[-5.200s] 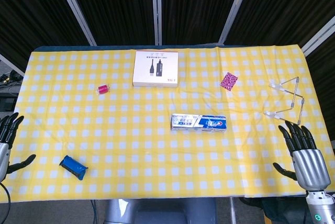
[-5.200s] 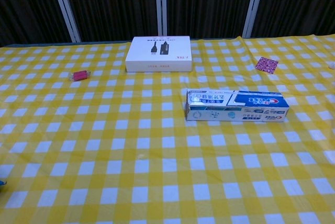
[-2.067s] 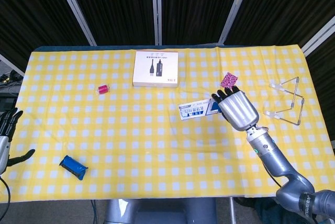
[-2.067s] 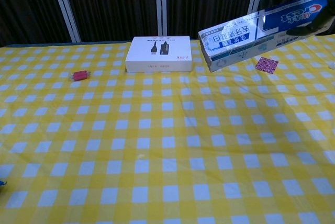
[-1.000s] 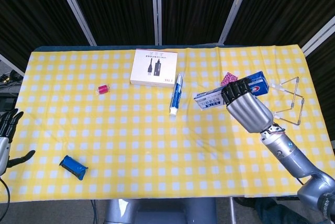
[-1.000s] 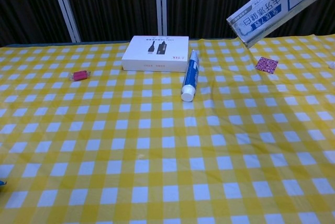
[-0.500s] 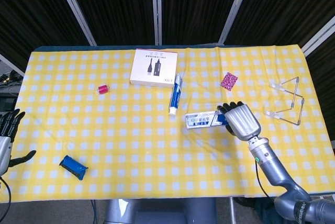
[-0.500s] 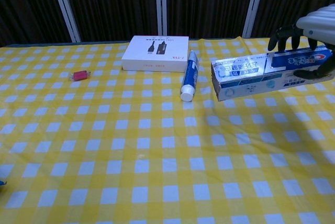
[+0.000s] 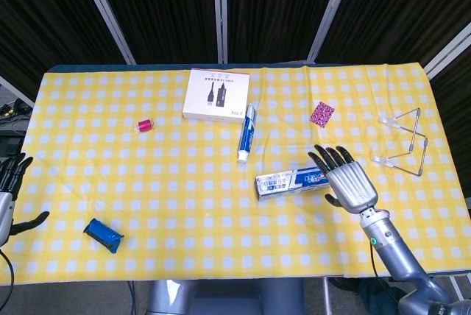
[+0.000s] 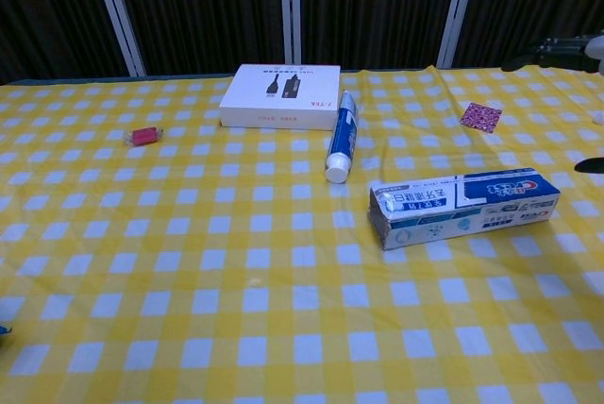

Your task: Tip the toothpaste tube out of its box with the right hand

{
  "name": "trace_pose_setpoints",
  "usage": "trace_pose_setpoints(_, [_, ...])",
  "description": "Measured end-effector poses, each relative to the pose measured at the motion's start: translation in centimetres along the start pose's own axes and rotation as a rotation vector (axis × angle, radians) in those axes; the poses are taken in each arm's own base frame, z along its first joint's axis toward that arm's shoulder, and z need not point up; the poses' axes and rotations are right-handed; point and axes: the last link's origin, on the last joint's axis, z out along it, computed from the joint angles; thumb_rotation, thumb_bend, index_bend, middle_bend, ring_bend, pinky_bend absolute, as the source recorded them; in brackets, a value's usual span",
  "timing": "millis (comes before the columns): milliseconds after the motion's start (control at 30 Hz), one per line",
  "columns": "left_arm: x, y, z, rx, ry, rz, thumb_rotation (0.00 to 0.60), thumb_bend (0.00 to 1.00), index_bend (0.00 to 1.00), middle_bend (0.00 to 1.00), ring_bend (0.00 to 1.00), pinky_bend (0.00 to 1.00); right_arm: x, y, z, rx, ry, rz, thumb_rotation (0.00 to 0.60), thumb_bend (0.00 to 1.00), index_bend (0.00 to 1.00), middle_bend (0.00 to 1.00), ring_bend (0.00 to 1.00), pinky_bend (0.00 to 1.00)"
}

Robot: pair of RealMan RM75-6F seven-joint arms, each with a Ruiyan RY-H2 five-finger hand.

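counter (image 9: 184, 204): yellow-white checked cloth, dark curtains behind. toothpaste tube (image 9: 246, 132) lies beside white box (image 9: 216, 95). toothpaste box (image 9: 291, 182) flat; right robot hand (image 9: 346, 182) spread, empty, beside it. left robot hand (image 9: 9, 201) open.

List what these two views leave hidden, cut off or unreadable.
- Right hand: chest view shows only dark slivers at its right edge.
- Left hand: cut by the head view's left edge.
- Toothpaste box: the end toward the right hand is partly hidden in the head view only.
- White box: print too small.
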Motion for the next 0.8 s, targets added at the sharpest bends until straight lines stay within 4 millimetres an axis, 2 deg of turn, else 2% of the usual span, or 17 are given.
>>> trace_pose_setpoints(167, [0.0, 0.2, -0.2, -0.008, 0.001, -0.002, 0.6, 0.0, 0.0, 0.0, 0.0, 0.0, 0.4, 1.6, -2.6, -0.009, 0.113, -0.046, 0.6, 0.06, 0.13, 0.1, 0.12, 0.09])
trace_pose_setpoints(333, [0.1, 0.2, -0.4, -0.011, 0.003, -0.005, 0.6, 0.0, 0.0, 0.0, 0.0, 0.0, 0.1, 3.8, -6.5, -0.077, 0.212, -0.045, 0.6, 0.06, 0.13, 0.09, 0.1, 0.06])
trace_pose_setpoints(400, [0.1, 0.3, -0.5, -0.012, 0.003, -0.006, 0.6, 0.0, 0.0, 0.0, 0.0, 0.0, -0.1, 4.6, -8.2, -0.114, 0.237, -0.04, 0.6, 0.03, 0.13, 0.08, 0.08, 0.04])
trace_pose_setpoints(467, [0.2, 0.3, -0.5, -0.013, 0.005, -0.006, 0.6, 0.0, 0.0, 0.0, 0.0, 0.0, -0.5, 5.2, -9.7, -0.144, 0.245, -0.036, 0.6, 0.0, 0.08, 0.03, 0.03, 0.01])
trace_pose_setpoints(567, [0.2, 0.2, -0.6, -0.014, 0.006, -0.007, 0.6, 0.0, 0.0, 0.0, 0.0, 0.0, -1.0, 5.7, -11.0, -0.169, 0.226, -0.023, 0.6, 0.0, 0.01, 0.0, 0.0, 0.0])
trace_pose_setpoints(800, [0.3, 0.2, -0.7, -0.016, 0.007, -0.006, 0.6, 0.0, 0.0, 0.0, 0.0, 0.0, -1.4, 6.9, -12.4, -0.233, 0.117, -0.004, 0.6, 0.0, 0.0, 0.0, 0.0, 0.0])
